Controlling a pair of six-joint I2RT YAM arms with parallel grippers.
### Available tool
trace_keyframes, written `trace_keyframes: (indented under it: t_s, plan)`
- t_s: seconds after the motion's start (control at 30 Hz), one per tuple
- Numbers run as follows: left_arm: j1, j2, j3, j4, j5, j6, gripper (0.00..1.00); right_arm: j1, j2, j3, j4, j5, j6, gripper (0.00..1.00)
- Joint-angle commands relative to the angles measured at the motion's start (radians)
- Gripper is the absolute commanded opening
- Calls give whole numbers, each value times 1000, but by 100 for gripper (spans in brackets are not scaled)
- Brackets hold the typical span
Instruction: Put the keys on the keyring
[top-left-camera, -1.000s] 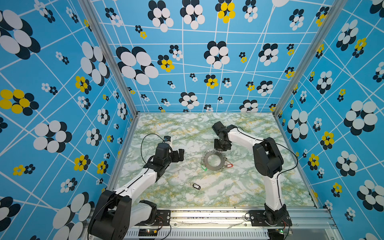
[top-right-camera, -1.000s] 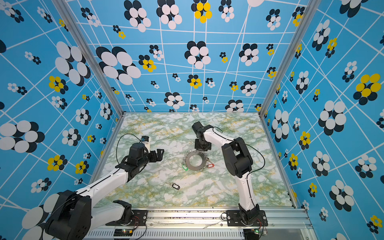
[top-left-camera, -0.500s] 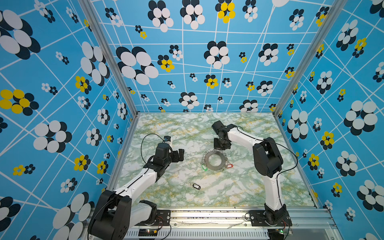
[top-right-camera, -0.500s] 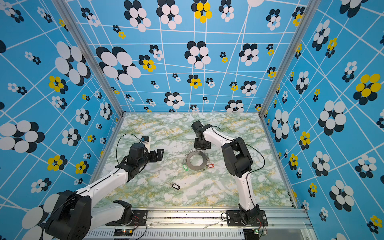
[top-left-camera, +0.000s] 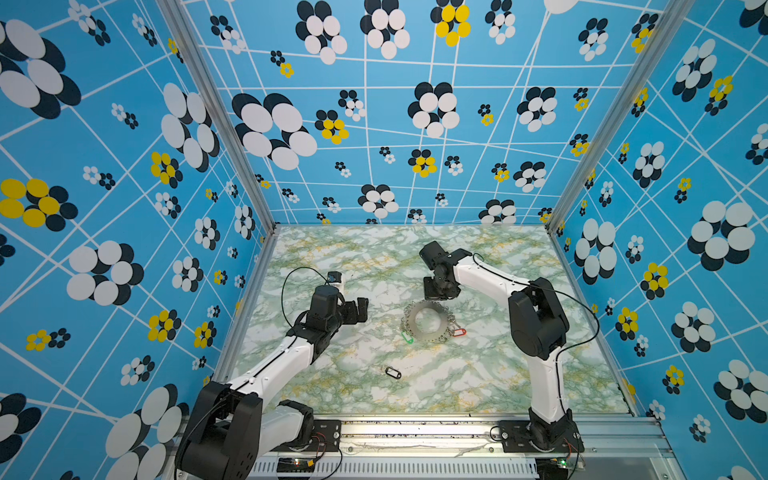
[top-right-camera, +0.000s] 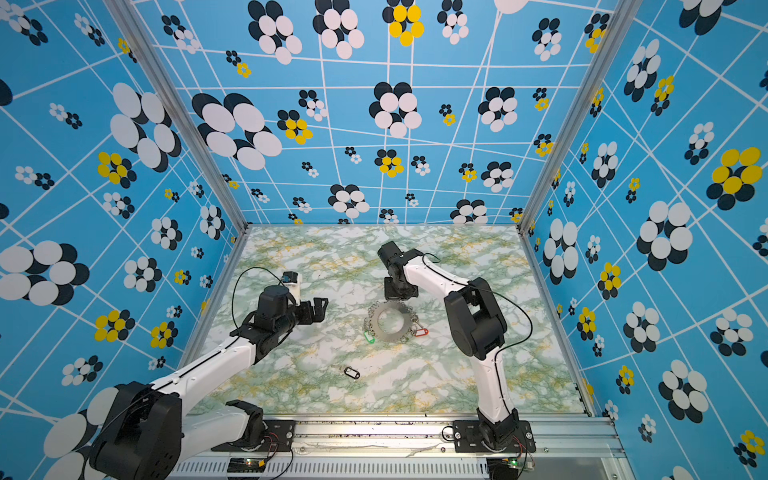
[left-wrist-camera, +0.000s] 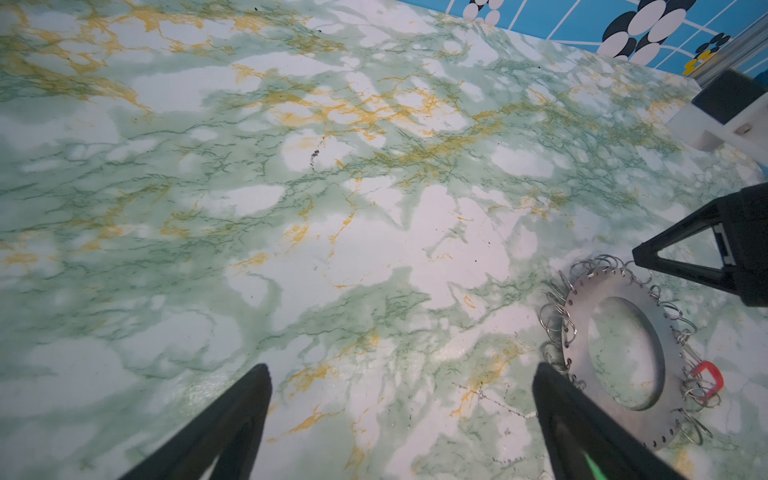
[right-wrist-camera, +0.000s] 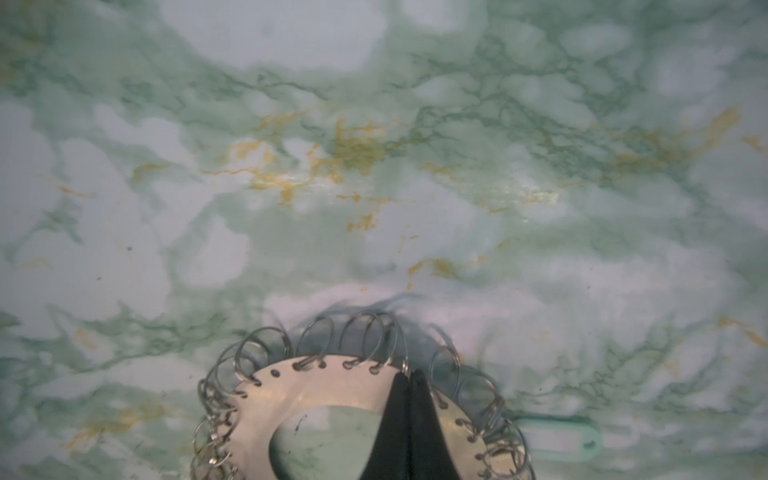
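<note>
The grey keyring (top-left-camera: 428, 322) (top-right-camera: 390, 322) is tilted mid-table, its far rim raised. A green-tagged key (top-left-camera: 407, 336) and a red-tagged key (top-left-camera: 459, 332) sit at its near rim, among the wire loops. The black-tagged key (top-left-camera: 392, 372) (top-right-camera: 352, 372) lies loose nearer the front. My right gripper (top-left-camera: 439, 297) (right-wrist-camera: 409, 374) stands at the keyring's (right-wrist-camera: 324, 386) far rim. It is shut, its tips pinching a thin wire loop. The green tag (right-wrist-camera: 557, 444) shows blurred beside it. My left gripper (top-left-camera: 357, 309) (left-wrist-camera: 401, 370) hovers open and empty left of the keyring (left-wrist-camera: 582, 316).
The table (top-left-camera: 374, 266) has a green and white marble pattern. Blue flowered walls close it in on three sides. An aluminium rail (top-left-camera: 415, 432) carrying both arm bases runs along the front edge.
The right gripper's jaws have closed at the keyring's far rim. The right arm has risen a little, tilting the keyring; the left arm and the black-tagged key stay where they were.
</note>
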Motion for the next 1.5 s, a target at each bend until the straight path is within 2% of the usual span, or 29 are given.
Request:
trace_keyframes:
  t_s: [0.0, 0.07, 0.27, 0.33, 0.5, 0.67, 0.83, 0.93, 1.1, 1.3, 1.47]
  plan:
    - [-17, -37, 58, -31, 9, 9, 99, 27, -127, -28, 34, 16, -95, 0]
    - [-29, -45, 77, -46, 3, 16, 99, 38, -182, -42, 60, -5, -152, 0]
    - [-84, -66, 155, -96, 7, 63, 99, 43, -404, -250, 261, -97, -318, 0]
    - [-98, -78, 188, -116, 25, 82, 99, 44, -478, -327, 356, -131, -371, 0]
    - [-119, -102, 269, -148, 130, 146, 99, 41, -628, -514, 631, -299, -466, 0]
    - [-122, -72, 345, -169, 270, 255, 99, 36, -642, -544, 692, -422, -539, 0]
    - [-118, 5, 420, -198, 400, 283, 99, 27, -682, -606, 795, -570, -597, 0]
    - [-119, 42, 434, -195, 411, 276, 93, 22, -675, -608, 814, -646, -615, 0]
    - [-122, 85, 469, -257, 353, 289, 82, 21, -674, -597, 849, -680, -586, 0]
    - [-145, 65, 416, -246, 480, 291, 72, 16, -664, -560, 814, -686, -589, 0]
    - [-193, 54, 373, -242, 429, 295, 65, 8, -654, -539, 806, -729, -592, 0]
